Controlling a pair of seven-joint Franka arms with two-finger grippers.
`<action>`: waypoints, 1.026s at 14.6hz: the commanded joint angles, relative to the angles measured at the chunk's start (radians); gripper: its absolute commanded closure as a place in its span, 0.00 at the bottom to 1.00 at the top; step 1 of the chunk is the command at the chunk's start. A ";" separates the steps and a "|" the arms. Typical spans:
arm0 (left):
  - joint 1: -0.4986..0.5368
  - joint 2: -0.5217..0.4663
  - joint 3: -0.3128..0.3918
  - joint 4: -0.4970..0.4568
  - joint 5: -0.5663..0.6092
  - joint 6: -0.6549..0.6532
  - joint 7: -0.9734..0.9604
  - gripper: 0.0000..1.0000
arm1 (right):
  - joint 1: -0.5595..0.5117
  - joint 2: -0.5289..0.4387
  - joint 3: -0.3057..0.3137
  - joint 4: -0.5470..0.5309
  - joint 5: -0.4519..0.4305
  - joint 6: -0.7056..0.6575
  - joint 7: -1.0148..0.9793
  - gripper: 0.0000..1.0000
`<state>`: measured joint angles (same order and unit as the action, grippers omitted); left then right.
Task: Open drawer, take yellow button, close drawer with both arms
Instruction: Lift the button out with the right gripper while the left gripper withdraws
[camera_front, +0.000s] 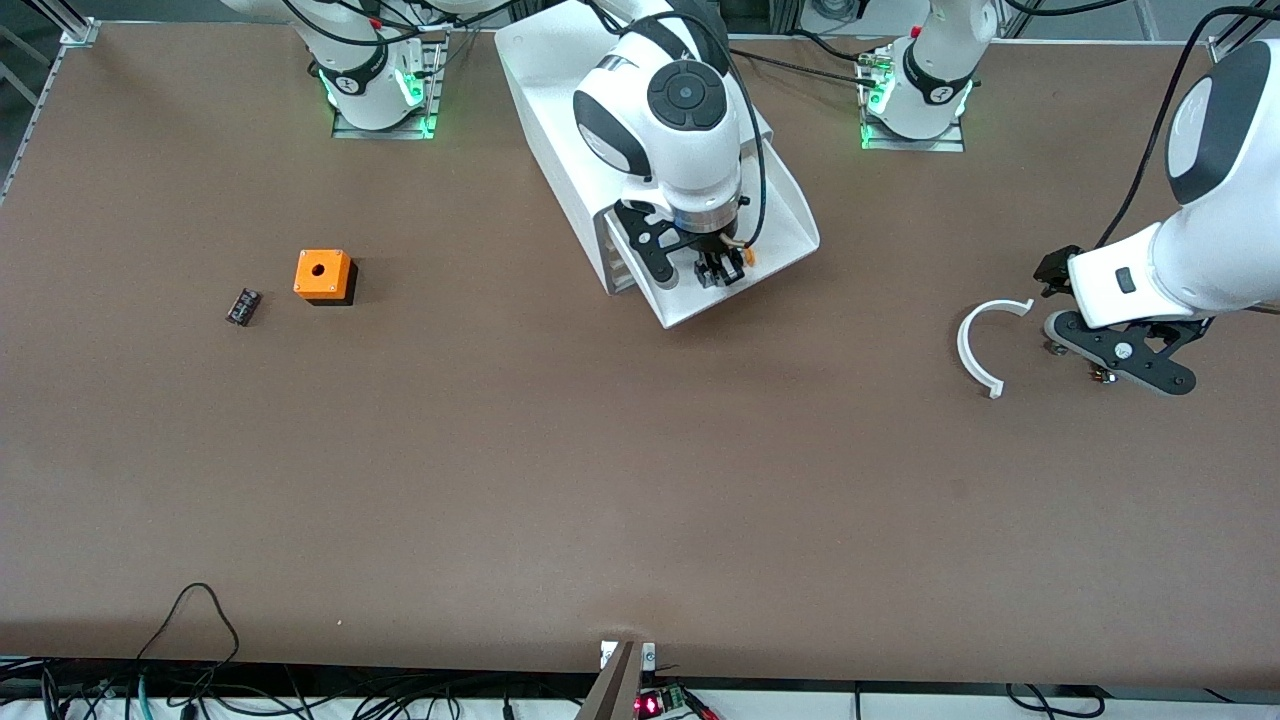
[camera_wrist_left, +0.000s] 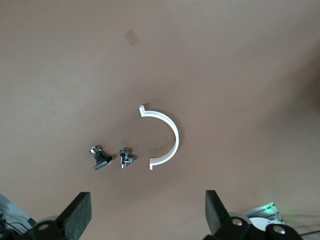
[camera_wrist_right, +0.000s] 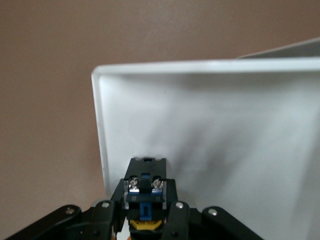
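Over the pulled-out drawer (camera_front: 790, 215), the right gripper (camera_front: 722, 268) clamps the button (camera_wrist_right: 145, 202), its orange cap mostly hidden. Toward the left arm's end, the left gripper (camera_wrist_left: 147, 212) waits spread wide above a white curved piece (camera_wrist_left: 167, 137).

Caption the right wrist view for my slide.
Right gripper shut on the button, over the open drawer.

You are looking at a robotics lab, or at least a test bench: a wide brown desk (camera_front: 500, 480) with two arm bases bolted along one edge, aluminium framing at its corners, and loose cables (camera_front: 190, 640) and what seems an electronics board (camera_front: 655, 703) below the nearest edge.
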<state>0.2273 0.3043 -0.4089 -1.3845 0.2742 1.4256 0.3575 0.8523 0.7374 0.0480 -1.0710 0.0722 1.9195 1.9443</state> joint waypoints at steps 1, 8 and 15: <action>-0.008 0.035 0.001 0.041 -0.070 -0.019 -0.182 0.00 | -0.065 0.011 0.010 0.110 0.041 -0.106 -0.094 1.00; -0.013 0.039 -0.062 -0.094 -0.162 0.197 -0.860 0.00 | -0.249 -0.041 0.009 0.148 0.201 -0.131 -0.327 1.00; -0.107 0.039 -0.143 -0.312 -0.147 0.527 -1.304 0.00 | -0.456 -0.078 0.000 0.140 0.241 -0.307 -0.920 1.00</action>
<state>0.1443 0.3644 -0.5515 -1.6411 0.1261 1.9053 -0.8624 0.4271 0.6679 0.0421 -0.9306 0.3006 1.6682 1.1704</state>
